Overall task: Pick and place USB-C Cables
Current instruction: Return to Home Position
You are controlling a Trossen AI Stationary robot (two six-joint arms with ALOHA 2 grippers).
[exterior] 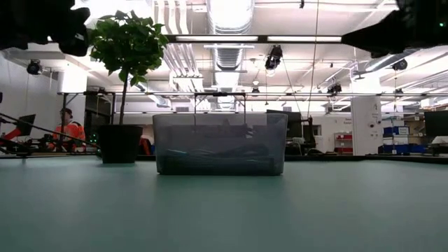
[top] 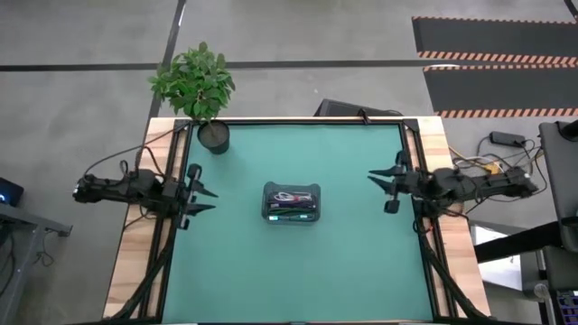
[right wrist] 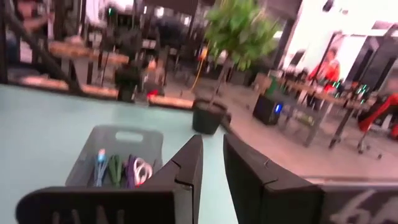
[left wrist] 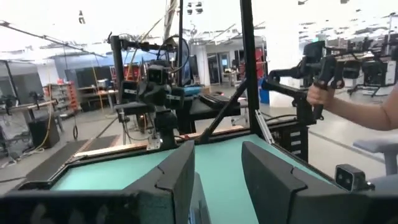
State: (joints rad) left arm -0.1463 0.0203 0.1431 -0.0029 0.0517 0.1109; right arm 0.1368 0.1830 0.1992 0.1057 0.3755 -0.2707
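Left gripper (top: 209, 199) and right gripper (top: 377, 181) hover released and empty at opposite edges of the green table (top: 361, 271), fingers parted, each facing inward. Between them, well apart from both, we find the dark transparent container (top: 291, 186). Its long axis runs along the line joining the two tools, so neither arm is clearly nearer. Inside lie the USB-C Cables (right wrist: 118, 169), side by side. We cannot judge placing complete, with the arms already at the table's edges.
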